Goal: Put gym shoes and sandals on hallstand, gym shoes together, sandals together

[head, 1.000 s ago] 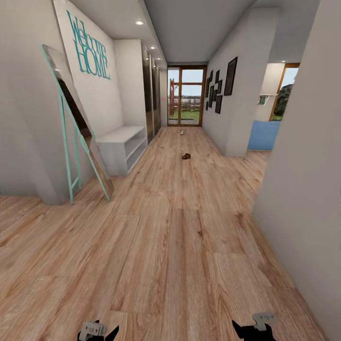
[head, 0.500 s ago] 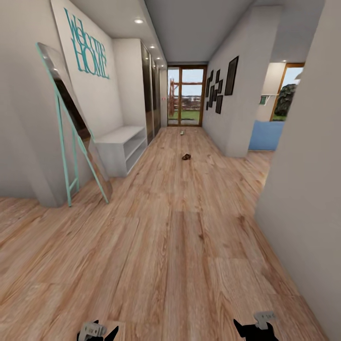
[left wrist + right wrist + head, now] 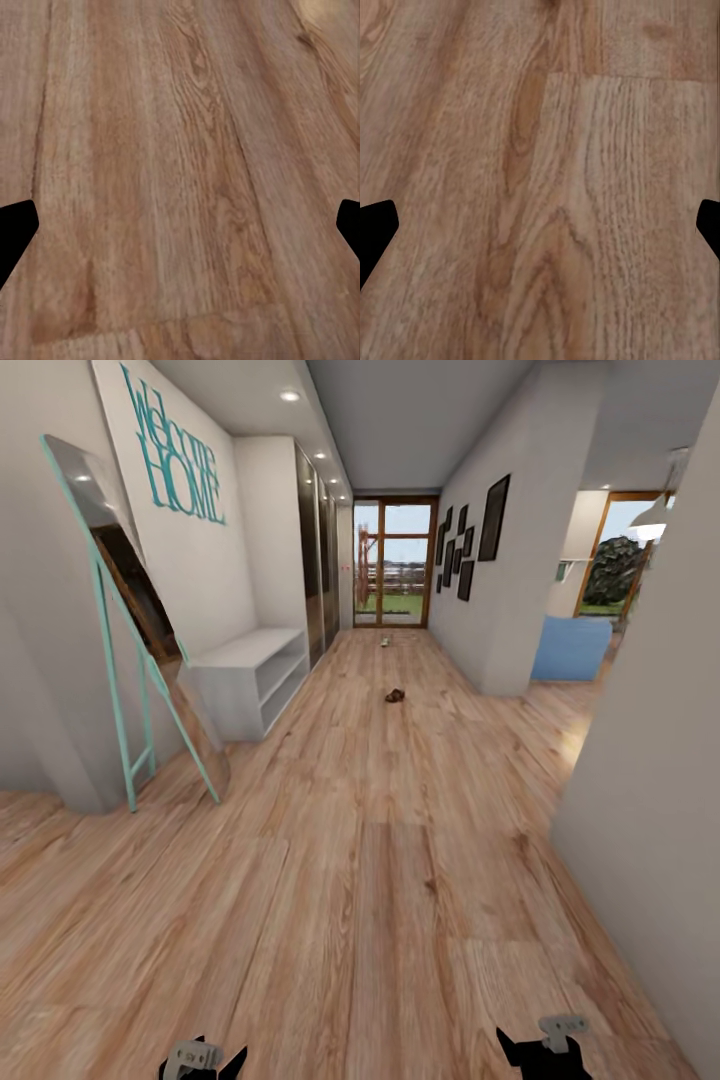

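Far down the corridor floor (image 3: pixel 380 880), a small dark brown lump that looks like the sandals (image 3: pixel 395 696) lies mid-corridor; it is too small to tell one from two. A tiny pale shape (image 3: pixel 385 641) lies further off by the glass door, too small to tell whether it is the gym shoes. The white hallstand (image 3: pixel 250 665) stands against the left wall, its top and shelves bare. My left gripper (image 3: pixel 200 1066) (image 3: pixel 180 232) and right gripper (image 3: pixel 540 1056) (image 3: pixel 540 232) hang low at the view's bottom edge, both open over bare planks, far from everything.
A mint-framed standing mirror (image 3: pixel 120 640) leans on the left wall in front of the hallstand. A white wall corner (image 3: pixel 650 760) juts in close on the right. Beyond it an opening leads to a room with a blue seat (image 3: pixel 570 648).
The whole view has shifted: mirror and left wall slid left and more of the right-hand room shows, so the camera has moved. Both grippers hold the same open pose.
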Motion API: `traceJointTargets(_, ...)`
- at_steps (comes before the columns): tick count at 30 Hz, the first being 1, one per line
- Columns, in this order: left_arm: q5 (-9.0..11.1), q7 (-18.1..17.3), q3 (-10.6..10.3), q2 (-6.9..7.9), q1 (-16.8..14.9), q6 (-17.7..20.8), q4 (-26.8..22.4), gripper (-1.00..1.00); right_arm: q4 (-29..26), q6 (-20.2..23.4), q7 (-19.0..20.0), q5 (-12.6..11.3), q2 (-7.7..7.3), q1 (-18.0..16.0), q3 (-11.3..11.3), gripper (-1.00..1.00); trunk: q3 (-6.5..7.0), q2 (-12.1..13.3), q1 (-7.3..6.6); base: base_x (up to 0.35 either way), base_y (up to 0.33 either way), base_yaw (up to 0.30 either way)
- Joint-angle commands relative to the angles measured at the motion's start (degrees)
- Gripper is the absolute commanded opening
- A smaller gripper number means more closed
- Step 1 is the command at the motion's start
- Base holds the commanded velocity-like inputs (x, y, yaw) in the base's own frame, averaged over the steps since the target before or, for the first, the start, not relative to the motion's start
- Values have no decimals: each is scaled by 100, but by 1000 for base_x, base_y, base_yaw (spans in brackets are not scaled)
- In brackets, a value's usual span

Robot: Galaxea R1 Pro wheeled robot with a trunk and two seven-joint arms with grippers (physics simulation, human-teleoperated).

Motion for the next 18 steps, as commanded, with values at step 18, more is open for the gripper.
traceJointTargets(18,60,61,-6,2,-4,-1,6,100,25,-185,-1253,9,55,-3,-42,100,-6,-2,2,339,0,0)
